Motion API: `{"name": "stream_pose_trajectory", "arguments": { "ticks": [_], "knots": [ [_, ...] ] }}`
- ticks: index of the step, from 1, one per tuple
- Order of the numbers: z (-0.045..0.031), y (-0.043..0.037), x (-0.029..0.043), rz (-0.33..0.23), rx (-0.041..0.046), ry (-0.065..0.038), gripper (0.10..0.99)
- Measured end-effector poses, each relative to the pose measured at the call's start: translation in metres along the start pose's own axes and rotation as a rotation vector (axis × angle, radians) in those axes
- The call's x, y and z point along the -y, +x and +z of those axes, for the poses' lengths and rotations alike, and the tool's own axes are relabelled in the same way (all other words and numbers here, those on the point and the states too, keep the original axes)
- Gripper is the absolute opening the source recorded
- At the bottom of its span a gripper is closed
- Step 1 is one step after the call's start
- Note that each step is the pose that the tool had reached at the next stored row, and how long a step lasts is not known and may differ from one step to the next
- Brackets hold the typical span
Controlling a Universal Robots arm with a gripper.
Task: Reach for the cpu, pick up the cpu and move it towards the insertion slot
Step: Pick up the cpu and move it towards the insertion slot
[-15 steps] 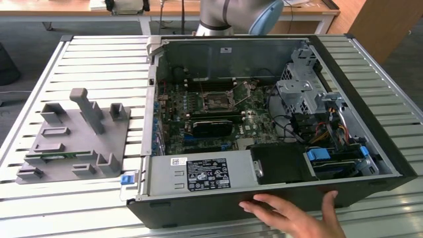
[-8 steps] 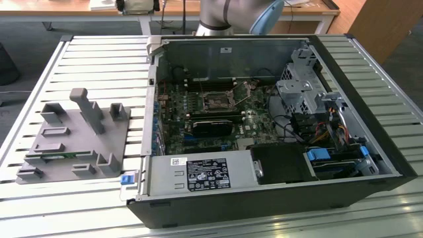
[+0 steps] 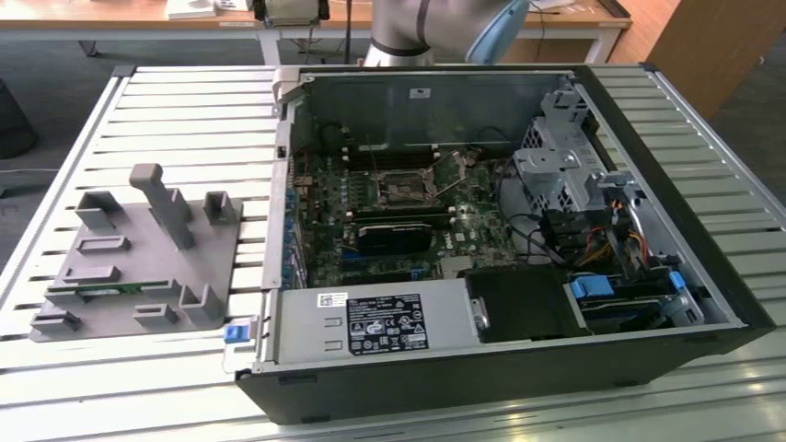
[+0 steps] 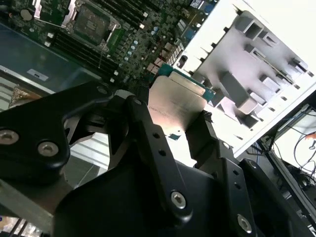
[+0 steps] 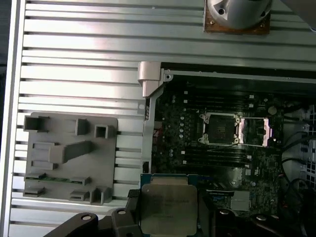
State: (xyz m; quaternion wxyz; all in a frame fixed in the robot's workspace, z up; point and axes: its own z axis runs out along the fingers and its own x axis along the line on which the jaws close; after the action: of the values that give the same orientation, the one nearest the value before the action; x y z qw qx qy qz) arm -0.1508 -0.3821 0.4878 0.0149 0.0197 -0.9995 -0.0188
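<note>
The cpu (image 5: 168, 207), a flat square chip with a silver top and a green rim, sits between the black fingers of my gripper (image 5: 169, 213), which is shut on it. In the second wrist view the cpu (image 4: 175, 103) is clamped on two sides by my gripper (image 4: 173, 118). It hangs in the air above the open computer case, over the near side of the board. The insertion slot (image 5: 220, 129) is a dark square socket with its silver bracket folded open, apart from the chip. The insertion slot (image 3: 402, 189) lies mid-board, and shows again in the second wrist view (image 4: 94, 22).
A grey parts holder (image 3: 135, 258) stands on the slatted table at the exterior view's left, with a green memory stick (image 3: 117, 290) in it. A black card (image 3: 396, 235) lies beside the socket. Drive cages and cables (image 3: 577, 184) crowd the case's right side. The arm's base (image 3: 406, 28) stands behind the case.
</note>
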Motion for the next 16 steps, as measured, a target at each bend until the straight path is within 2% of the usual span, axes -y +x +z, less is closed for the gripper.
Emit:
{"name": "stream_pose_trajectory", "arguments": {
  "ticks": [4, 10, 16],
  "knots": [
    [0.0023, -0.0101, -0.0049, 0.0, -0.0001, 0.0, 0.545],
    [0.0054, -0.0376, -0.006, 0.0, 0.0, 0.0, 0.545],
    [0.0121, -0.0649, -0.0081, 0.0, -0.0002, 0.0, 0.545]
  ]
}}
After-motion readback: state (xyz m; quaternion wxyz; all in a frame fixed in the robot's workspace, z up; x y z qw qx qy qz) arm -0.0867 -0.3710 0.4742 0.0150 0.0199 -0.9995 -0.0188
